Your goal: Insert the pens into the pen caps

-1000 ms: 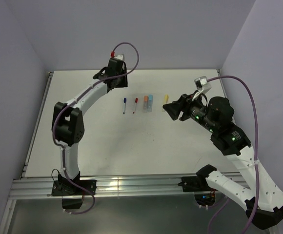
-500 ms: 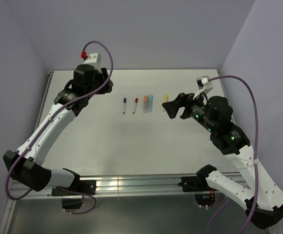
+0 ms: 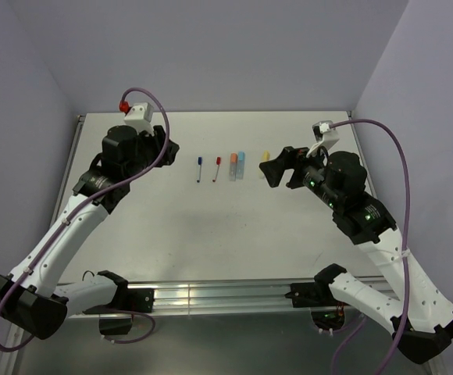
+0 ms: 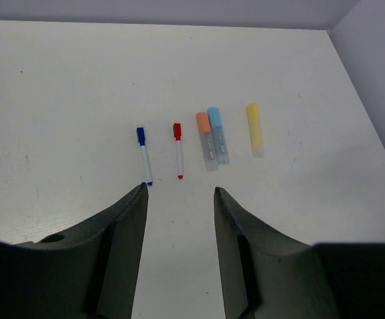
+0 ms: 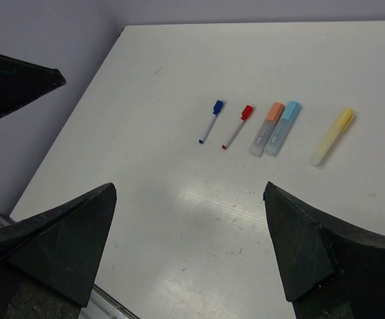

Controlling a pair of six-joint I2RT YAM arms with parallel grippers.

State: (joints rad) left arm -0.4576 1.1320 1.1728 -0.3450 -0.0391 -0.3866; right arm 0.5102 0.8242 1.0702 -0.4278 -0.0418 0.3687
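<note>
Five pens lie in a row across the middle of the white table (image 3: 211,234), each with a coloured cap on one end. From left to right they are a thin white pen with a dark blue cap (image 4: 143,156) (image 3: 199,168), a thin one with a red cap (image 4: 178,149) (image 5: 237,126), an orange-capped barrel (image 4: 206,141), a light-blue-capped barrel (image 4: 218,135) and a yellow one (image 4: 254,129) (image 5: 332,136). My left gripper (image 4: 179,193) (image 3: 168,145) hovers left of the row, open and empty. On the row's right, my right gripper (image 5: 190,193) (image 3: 277,166) hangs wide open and empty.
Purple walls close in the table at the back and on both sides. An aluminium rail (image 3: 211,293) runs along the near edge by the arm bases. The left gripper's fingers (image 5: 20,83) show at the upper left of the right wrist view.
My left arm has risen higher over the left side of the table. My right gripper's jaws have spread much wider. The pens have not moved.
</note>
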